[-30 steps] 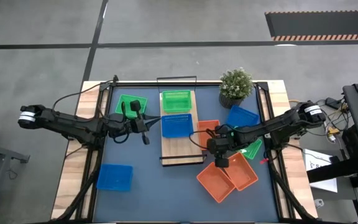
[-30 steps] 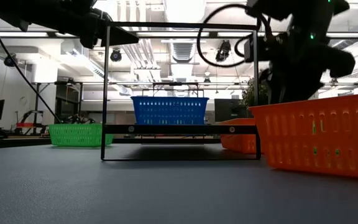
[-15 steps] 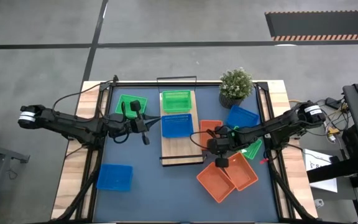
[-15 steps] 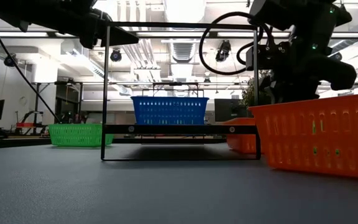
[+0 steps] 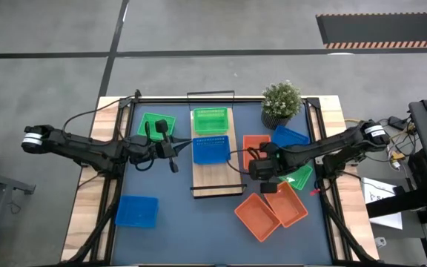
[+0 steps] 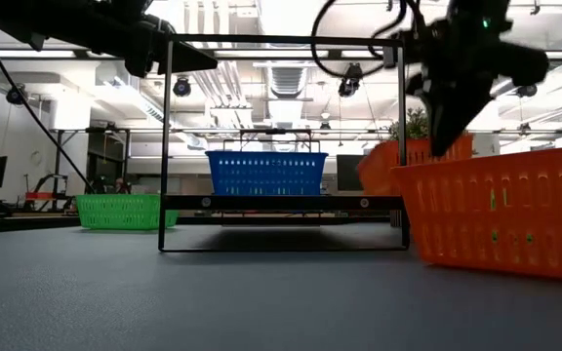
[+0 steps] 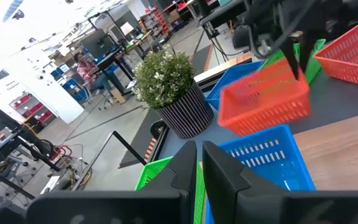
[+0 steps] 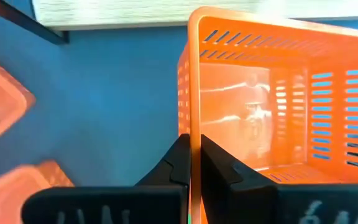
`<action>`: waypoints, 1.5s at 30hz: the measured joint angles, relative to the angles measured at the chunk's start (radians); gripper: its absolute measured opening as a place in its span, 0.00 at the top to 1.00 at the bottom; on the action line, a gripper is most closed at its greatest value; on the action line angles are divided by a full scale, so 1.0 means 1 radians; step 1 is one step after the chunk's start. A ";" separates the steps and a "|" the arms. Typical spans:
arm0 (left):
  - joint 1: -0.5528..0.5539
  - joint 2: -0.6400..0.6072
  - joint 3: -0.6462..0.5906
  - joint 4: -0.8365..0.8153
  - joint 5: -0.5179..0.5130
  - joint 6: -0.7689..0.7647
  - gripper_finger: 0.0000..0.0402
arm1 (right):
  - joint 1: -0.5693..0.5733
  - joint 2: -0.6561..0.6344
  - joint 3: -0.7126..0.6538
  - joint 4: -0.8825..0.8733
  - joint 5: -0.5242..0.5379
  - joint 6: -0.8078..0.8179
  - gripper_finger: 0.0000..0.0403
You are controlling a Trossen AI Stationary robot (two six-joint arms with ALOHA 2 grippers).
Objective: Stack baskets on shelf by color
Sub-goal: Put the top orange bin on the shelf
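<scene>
1. The right claw [image 5: 267,172] has just shut on the wall of an orange basket [image 5: 254,150] and lifted it; a second ago the claw stood partly open beside the shelf [image 5: 215,178] with the basket on the counter [image 5: 169,215].
2. In the low view the held basket [image 6: 413,161] now hangs tilted above the counter, just above the height of the shelf's board, just beside the shelf's right end.
3. That means the pick is made; my judgement is that the carry toward the other orange baskets comes next.
4. On the shelf already: a green basket [image 5: 210,119] and a blue basket [image 5: 210,149], side by side.
5. The left claw [image 5: 170,150] waits shut and empty just beside the shelf's left edge, unchanged.
6. No brand, label or writing can be read anywhere.
</scene>
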 joint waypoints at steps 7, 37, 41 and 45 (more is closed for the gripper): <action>0.000 0.000 0.000 0.000 0.000 -0.025 0.97 | 0.010 -0.005 0.179 -0.305 0.012 -0.027 0.98; -0.002 0.005 -0.002 -0.003 0.004 -0.429 0.97 | 0.200 -0.571 -0.239 0.128 -0.024 -0.776 0.98; -0.003 0.009 -0.002 -0.002 0.006 -0.503 0.97 | 0.201 -0.569 -0.291 0.175 -0.023 -0.948 0.98; -0.003 0.011 -0.003 -0.003 0.006 -0.522 0.97 | 0.201 -0.556 -0.310 0.161 0.011 -1.032 0.98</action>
